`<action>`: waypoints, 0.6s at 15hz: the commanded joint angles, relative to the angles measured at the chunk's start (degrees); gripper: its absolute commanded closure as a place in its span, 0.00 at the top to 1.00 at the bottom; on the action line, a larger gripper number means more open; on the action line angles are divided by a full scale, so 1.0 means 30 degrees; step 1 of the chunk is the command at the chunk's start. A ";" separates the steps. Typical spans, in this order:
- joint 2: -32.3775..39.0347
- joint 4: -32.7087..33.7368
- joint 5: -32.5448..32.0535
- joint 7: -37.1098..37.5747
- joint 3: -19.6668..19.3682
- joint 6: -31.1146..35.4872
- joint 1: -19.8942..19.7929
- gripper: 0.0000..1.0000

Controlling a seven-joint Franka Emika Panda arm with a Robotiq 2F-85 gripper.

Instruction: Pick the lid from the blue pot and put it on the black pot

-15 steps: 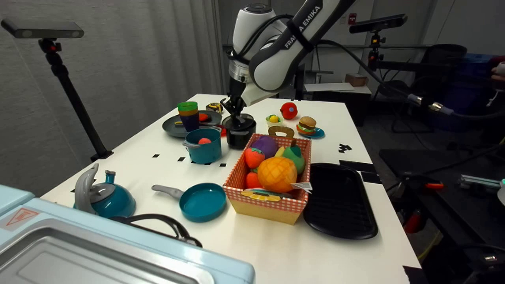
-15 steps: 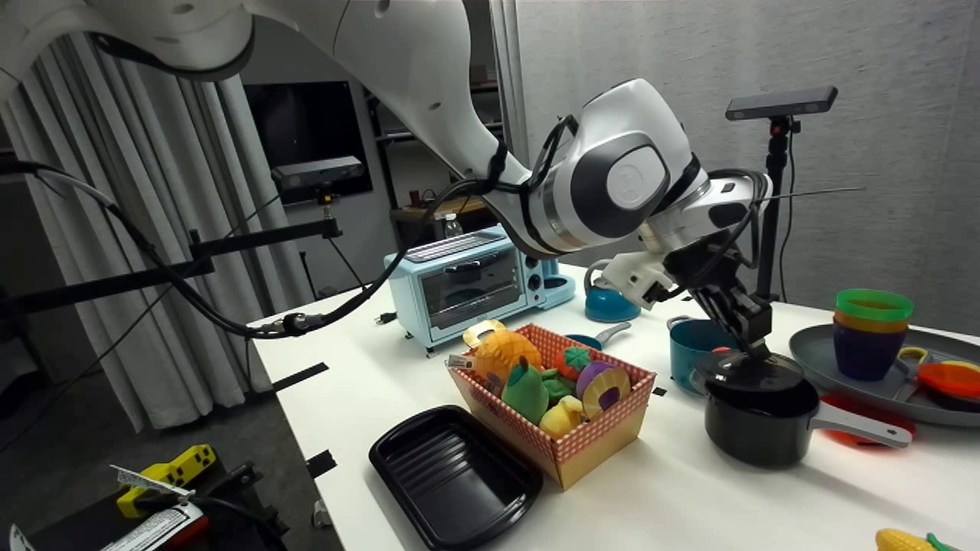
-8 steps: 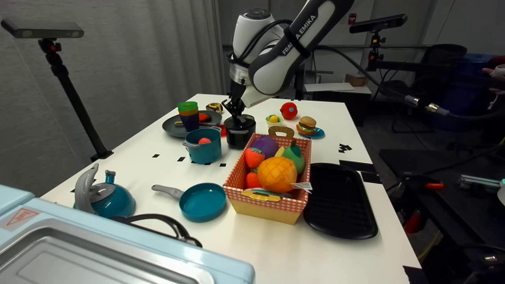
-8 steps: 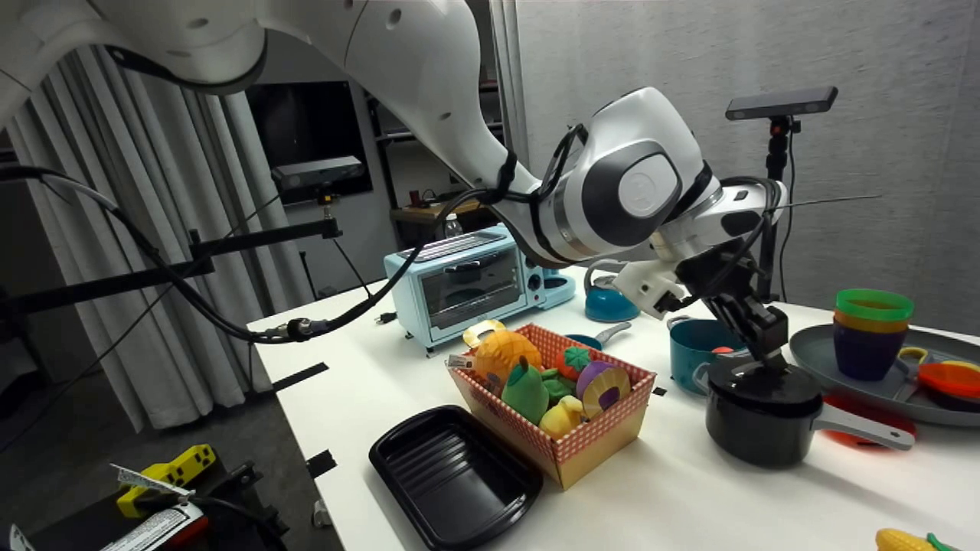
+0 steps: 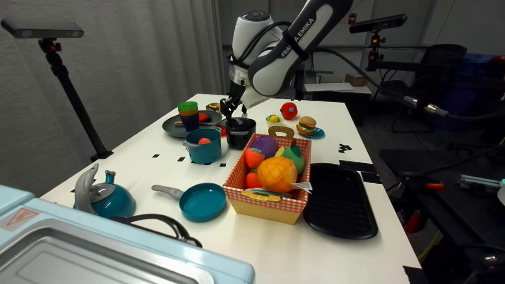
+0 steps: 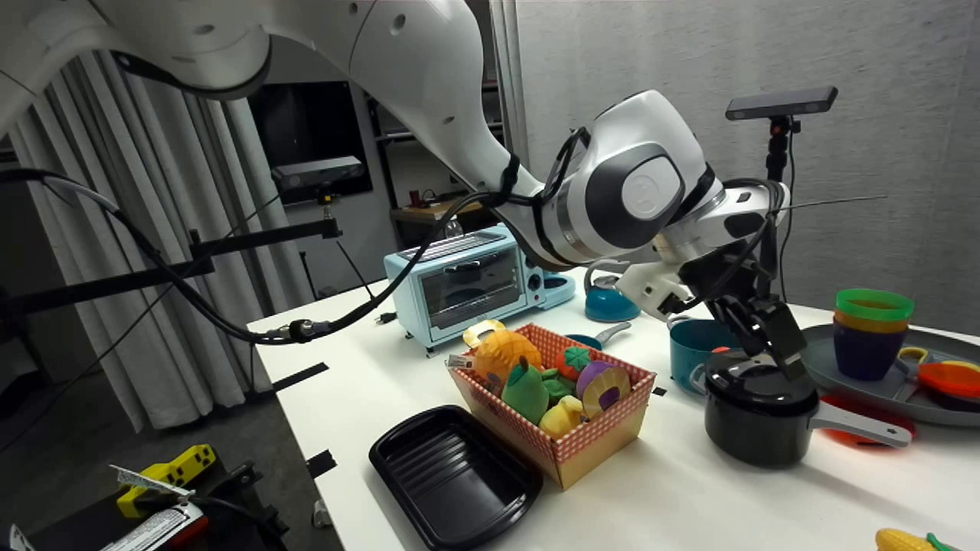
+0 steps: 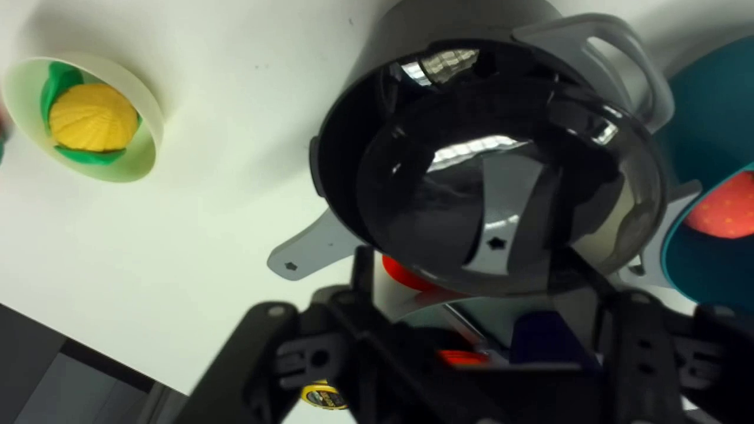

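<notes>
The claw (image 7: 465, 257) in the wrist view is spread wide, the handle (image 7: 508, 200) of the lid (image 7: 430, 218) seen between its fingers (image 7: 363, 274); touch I cannot tell. In both exterior views the lid lies on the black pot (image 6: 754, 442), just beside the blue pot (image 5: 208, 152).
</notes>
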 commanded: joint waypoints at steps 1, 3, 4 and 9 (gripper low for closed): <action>-0.0638 -0.0436 0.0249 -0.0223 -0.0536 0.0481 0.0509 1.00; -0.1417 -0.1028 0.0121 -0.0319 -0.0684 0.0537 0.0723 1.00; -0.1915 -0.1346 0.0109 -0.0455 -0.0647 0.0576 0.0772 1.00; -0.4913 -0.3636 -0.0330 -0.1577 -0.0318 0.1250 0.1231 1.00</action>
